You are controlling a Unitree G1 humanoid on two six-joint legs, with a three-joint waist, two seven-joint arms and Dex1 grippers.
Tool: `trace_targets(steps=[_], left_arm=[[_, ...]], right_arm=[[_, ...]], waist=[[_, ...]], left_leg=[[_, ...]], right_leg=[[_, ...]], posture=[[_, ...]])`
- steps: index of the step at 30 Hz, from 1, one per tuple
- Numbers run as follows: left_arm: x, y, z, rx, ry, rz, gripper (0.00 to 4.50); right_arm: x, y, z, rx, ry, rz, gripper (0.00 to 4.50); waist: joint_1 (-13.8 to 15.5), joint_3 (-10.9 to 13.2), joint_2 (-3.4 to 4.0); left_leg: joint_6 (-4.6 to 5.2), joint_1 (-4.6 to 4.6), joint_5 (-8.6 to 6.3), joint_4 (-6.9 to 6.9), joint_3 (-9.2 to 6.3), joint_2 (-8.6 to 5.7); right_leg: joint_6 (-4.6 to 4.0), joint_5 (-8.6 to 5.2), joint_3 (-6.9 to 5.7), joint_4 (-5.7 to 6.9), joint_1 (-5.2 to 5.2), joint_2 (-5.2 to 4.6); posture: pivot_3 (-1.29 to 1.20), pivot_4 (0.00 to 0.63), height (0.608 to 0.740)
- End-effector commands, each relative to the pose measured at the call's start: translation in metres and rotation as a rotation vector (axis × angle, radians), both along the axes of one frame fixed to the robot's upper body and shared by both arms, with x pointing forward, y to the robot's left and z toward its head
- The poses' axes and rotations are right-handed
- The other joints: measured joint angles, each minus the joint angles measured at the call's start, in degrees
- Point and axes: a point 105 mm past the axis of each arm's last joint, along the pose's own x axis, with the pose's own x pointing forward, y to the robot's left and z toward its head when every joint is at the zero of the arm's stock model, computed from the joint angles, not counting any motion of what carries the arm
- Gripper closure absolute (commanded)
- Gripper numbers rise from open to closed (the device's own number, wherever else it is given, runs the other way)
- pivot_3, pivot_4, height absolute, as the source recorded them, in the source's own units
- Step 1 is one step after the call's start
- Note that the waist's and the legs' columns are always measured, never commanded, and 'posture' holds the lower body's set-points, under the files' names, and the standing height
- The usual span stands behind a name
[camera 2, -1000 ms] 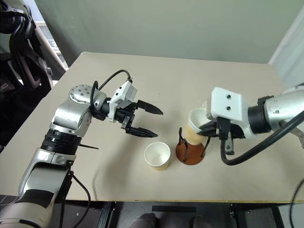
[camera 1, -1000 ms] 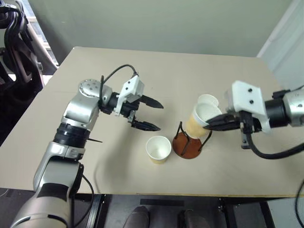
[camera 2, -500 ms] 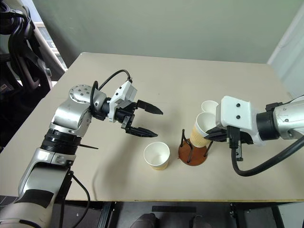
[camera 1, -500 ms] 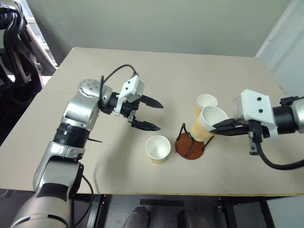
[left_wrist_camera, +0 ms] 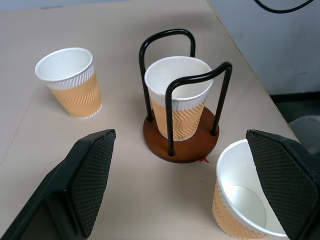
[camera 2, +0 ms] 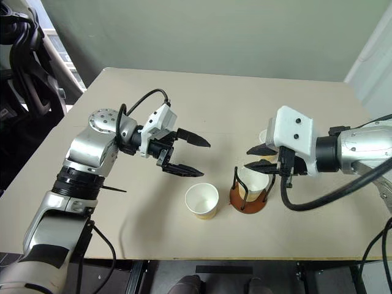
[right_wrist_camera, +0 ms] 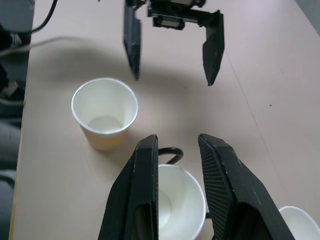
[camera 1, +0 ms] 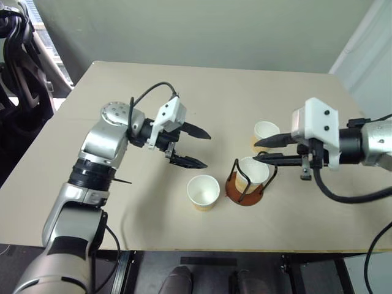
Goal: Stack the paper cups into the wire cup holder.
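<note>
Spreading under everything, the beige rectangular table point(camera 1: 245, 92) carries the reddish-brown disc wire cup holder point(left_wrist_camera: 181, 145), with one tan-walled paper cup point(left_wrist_camera: 178, 95) upright between its black arches. The left gripper point(camera 1: 195, 147) hovers wide open and empty near a second cup point(camera 1: 203, 192). The right gripper point(camera 1: 262, 150), parted and holding nothing, hangs above the holder, a third cup point(camera 1: 265, 132) just behind.

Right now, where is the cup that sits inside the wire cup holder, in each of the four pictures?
Left eye view: cup in the holder, right of centre, under the right gripper.
Right eye view, same spot.
Left wrist view, centre, between the wire arches.
Right wrist view, bottom edge, between the fingers.
Shared landmark: the loose cup standing beside the wire cup holder.
</note>
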Motion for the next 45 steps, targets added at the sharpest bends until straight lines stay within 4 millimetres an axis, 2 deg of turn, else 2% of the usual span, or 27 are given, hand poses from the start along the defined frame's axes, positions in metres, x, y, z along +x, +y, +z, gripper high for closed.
trace_targets(steps=[1, 11, 15, 21, 27, 35, 45], left_arm=[[-0.012, 0.003, 0.014, -0.003, -0.06, -0.03, 0.0], [-0.035, 0.016, 0.02, 0.085, -0.093, -0.071, 0.0], [-0.04, 0.02, 0.019, 0.119, -0.087, -0.077, 0.0], [-0.045, 0.02, 0.011, 0.141, -0.045, -0.093, 0.0], [-0.057, 0.028, -0.011, 0.251, 0.006, -0.137, 0.0], [-0.067, 0.02, -0.017, 0.271, 0.028, -0.226, 0.0], [-0.062, 0.015, -0.034, 0.35, -0.041, -0.286, 0.0]], right_arm=[[0.001, -0.003, 0.014, 0.054, -0.045, -0.028, 3.33], [0.003, -0.019, 0.004, 0.06, 0.035, -0.082, 3.33], [-0.01, -0.02, 0.002, 0.053, 0.114, -0.027, 3.33], [-0.016, -0.02, -0.003, 0.03, 0.129, -0.002, 3.33], [-0.017, -0.02, -0.001, 0.046, 0.106, 0.017, 3.33], [-0.016, -0.021, 0.0, 0.048, 0.093, 0.015, 3.33], [-0.017, -0.022, 0.003, 0.058, 0.107, -0.017, 3.33]], waist=[[0.0, 0.0, 0.0], [0.0, 0.0, 0.0], [0.0, 0.0, 0.0], [-0.1, 0.0, 0.0], [-0.3, 0.0, 0.0], [-0.3, 0.0, 0.0], [-0.3, 0.0, 0.0]], left_leg=[[0.0, 0.0, 0.0, 0.01, 0.0, 0.0], [-0.01, 0.03, 0.0, -0.02, -0.01, 0.0], [-0.01, 0.03, 0.0, -0.03, 0.0, 0.0], [-0.01, 0.05, 0.0, -0.04, 0.01, -0.01], [-0.01, 0.07, 0.0, -0.08, 0.01, 0.0], [-0.01, 0.08, 0.0, -0.07, 0.0, -0.01], [-0.02, 0.08, 0.0, -0.09, 0.0, 0.0]], right_leg=[[0.0, 0.0, 0.0, 0.0, 0.0, 0.0], [-0.01, 0.0, 0.0, -0.26, 0.01, 0.0], [-0.01, 0.0, 0.0, -0.26, 0.01, 0.0], [-0.01, 0.0, 0.04, -0.24, 0.02, -0.01], [-0.02, -0.01, 0.04, -0.24, 0.01, 0.0], [-0.03, 0.0, 0.03, -0.24, 0.02, -0.01], [-0.04, 0.0, 0.04, -0.23, 0.02, -0.01]], posture=[[0.0, 0.15, 0.74], [0.0, 0.15, 0.74], [0.0, 0.15, 0.74], [0.0, 0.15, 0.74], [0.0, 0.15, 0.74], [0.0, 0.15, 0.74], [0.0, 0.15, 0.74]])
